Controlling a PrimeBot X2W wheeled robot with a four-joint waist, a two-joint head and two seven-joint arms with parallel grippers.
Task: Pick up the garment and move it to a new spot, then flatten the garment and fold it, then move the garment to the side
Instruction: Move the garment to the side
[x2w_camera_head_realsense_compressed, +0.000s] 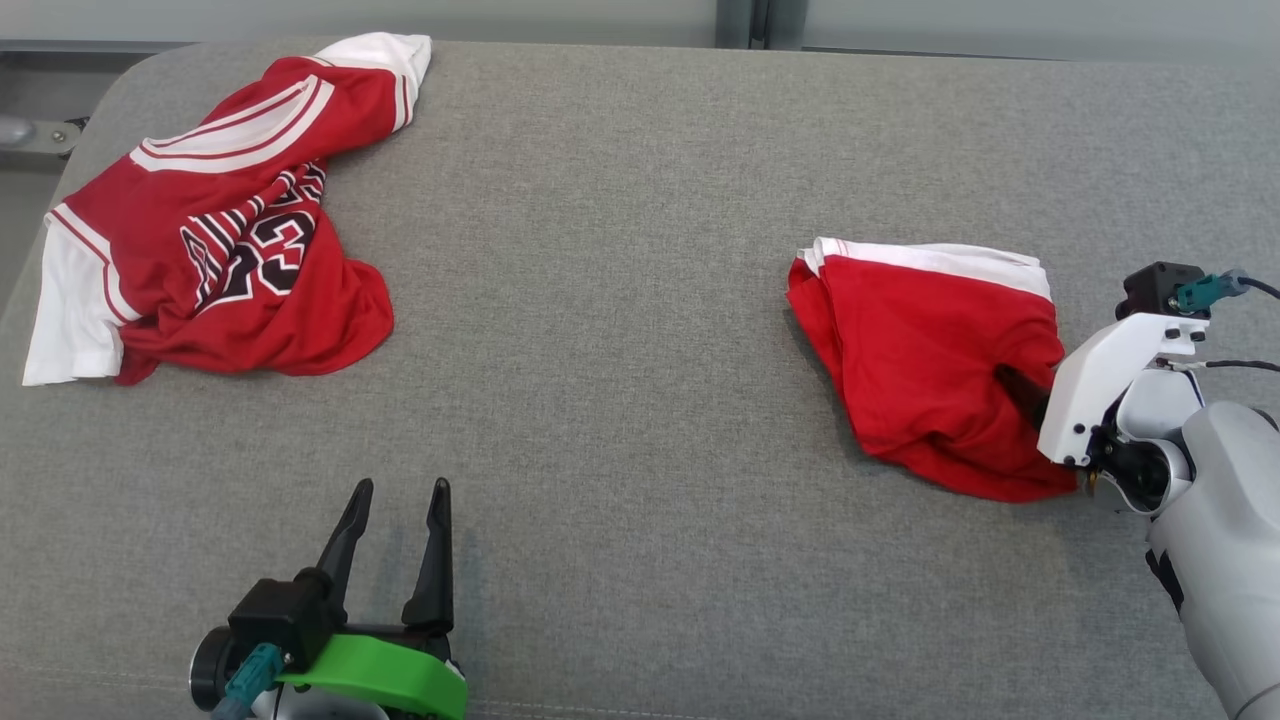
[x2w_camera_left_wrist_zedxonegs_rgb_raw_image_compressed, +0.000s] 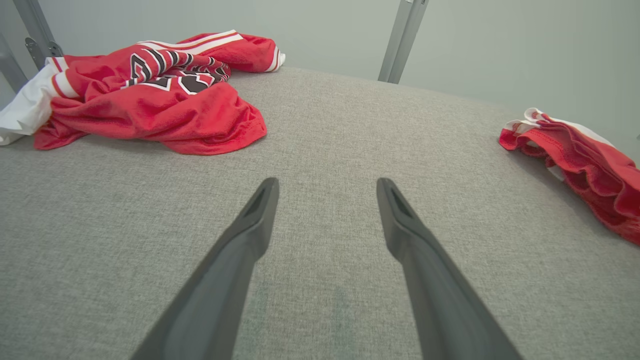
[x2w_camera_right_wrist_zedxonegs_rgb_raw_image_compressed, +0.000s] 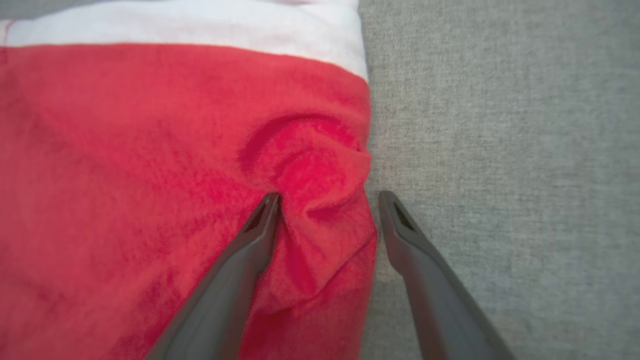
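A folded red garment (x2w_camera_head_realsense_compressed: 920, 340) with a white band lies on the right of the grey padded table (x2w_camera_head_realsense_compressed: 620, 420). My right gripper (x2w_camera_head_realsense_compressed: 1025, 395) is at its near right edge, jaws open. In the right wrist view the right gripper (x2w_camera_right_wrist_zedxonegs_rgb_raw_image_compressed: 327, 200) straddles a puckered ridge of the garment (x2w_camera_right_wrist_zedxonegs_rgb_raw_image_compressed: 150, 150): its left finger (x2w_camera_right_wrist_zedxonegs_rgb_raw_image_compressed: 250, 240) presses into the cloth, its right finger (x2w_camera_right_wrist_zedxonegs_rgb_raw_image_compressed: 415, 245) rests over bare table beside the hem. My left gripper (x2w_camera_head_realsense_compressed: 400, 490) stands open and empty at the lower left, also seen as the left gripper (x2w_camera_left_wrist_zedxonegs_rgb_raw_image_compressed: 327, 185) above bare fabric.
A crumpled red and white jersey (x2w_camera_head_realsense_compressed: 230, 230) with a black number lies at the far left corner, and again as the jersey (x2w_camera_left_wrist_zedxonegs_rgb_raw_image_compressed: 150, 100) in the left wrist view, where the folded garment (x2w_camera_left_wrist_zedxonegs_rgb_raw_image_compressed: 585, 160) shows at the right. Metal frame posts (x2w_camera_left_wrist_zedxonegs_rgb_raw_image_compressed: 400, 40) stand behind the table.
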